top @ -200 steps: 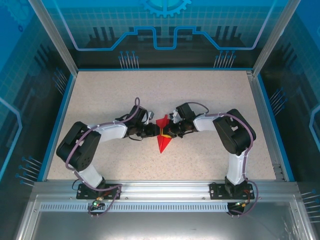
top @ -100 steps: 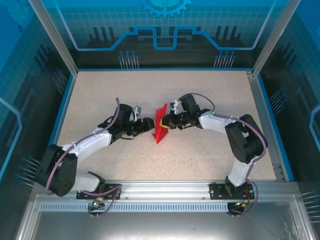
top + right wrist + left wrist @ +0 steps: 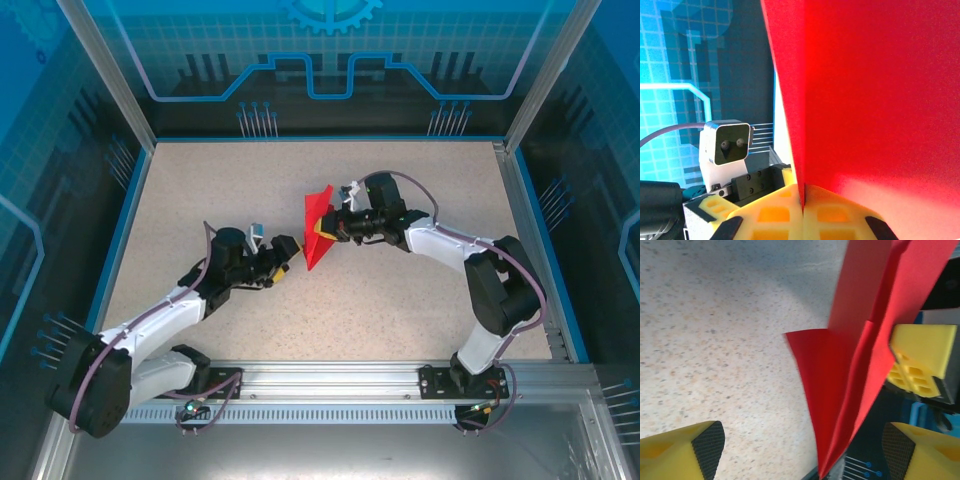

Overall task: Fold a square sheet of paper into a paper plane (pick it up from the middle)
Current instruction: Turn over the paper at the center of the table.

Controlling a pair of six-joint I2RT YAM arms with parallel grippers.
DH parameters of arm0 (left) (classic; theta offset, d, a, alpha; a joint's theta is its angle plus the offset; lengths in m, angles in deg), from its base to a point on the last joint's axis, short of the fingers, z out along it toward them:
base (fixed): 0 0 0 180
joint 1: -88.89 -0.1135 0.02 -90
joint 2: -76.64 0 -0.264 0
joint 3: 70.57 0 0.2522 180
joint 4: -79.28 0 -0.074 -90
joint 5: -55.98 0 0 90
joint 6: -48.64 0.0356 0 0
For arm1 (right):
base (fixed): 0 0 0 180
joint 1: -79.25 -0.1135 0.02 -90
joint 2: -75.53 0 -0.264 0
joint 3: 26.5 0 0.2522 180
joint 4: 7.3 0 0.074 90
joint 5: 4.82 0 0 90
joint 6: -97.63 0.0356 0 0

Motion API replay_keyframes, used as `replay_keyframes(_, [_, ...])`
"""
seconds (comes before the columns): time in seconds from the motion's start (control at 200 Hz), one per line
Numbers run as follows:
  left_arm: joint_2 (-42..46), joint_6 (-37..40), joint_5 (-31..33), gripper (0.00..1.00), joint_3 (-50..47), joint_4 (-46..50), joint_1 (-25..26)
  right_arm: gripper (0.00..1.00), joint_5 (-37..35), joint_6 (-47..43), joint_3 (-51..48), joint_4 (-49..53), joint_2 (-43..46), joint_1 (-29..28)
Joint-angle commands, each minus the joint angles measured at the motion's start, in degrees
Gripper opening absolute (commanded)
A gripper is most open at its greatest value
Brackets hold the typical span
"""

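Red paper plane (image 3: 318,228) hangs pinched in the right pincer (image 3: 332,229) over the middle of the desk (image 3: 420,295); the left pincer (image 3: 288,256) stands wide, empty. With one thin grip, the folds may spring open or slip.

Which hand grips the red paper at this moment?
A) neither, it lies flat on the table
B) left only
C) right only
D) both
C: the right hand is shut on the paper, pinching its fold and holding it up, while the left hand stands open and apart from it.
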Motion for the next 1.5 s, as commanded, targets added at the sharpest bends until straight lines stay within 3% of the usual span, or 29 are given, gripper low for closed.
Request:
replay_keyframes(0.0, [-1.47, -5.09, -2.73, 0.86, -0.02, -9.79, -0.09, 0.0, 2.0, 2.38, 0.91, -2.76, 1.63, 0.47])
replay_keyframes(0.34, [-8.27, -5.28, -7.16, 0.8, 2.57, -16.0, 0.86, 0.0, 2.62, 4.84, -0.23, -5.65, 1.93, 0.43])
replay_keyframes(0.485, [-9.68, -3.84, -8.63, 0.66, 6.04, -15.19, 1.17, 0.0, 2.91, 4.92, -0.62, -5.95, 1.76, 0.46])
replay_keyframes(0.615, [-10.92, -2.66, -9.51, 0.49, 7.1, -14.39, 1.22, 0.0, 3.14, 5.09, -1.06, -6.13, 1.71, 0.47])
replay_keyframes(0.855, [-11.86, 0.18, -10.7, 0.3, 8.97, -11.41, 1.26, 0.0, 3.05, 5.36, -1.99, -6.68, 1.58, 0.58])
replay_keyframes(1.496, [-11.42, 6.61, -10.31, 0.13, 11.75, -1.77, 0.63, 0.0, 3.22, 4.92, -3.08, -6.52, 1.41, 1.48])
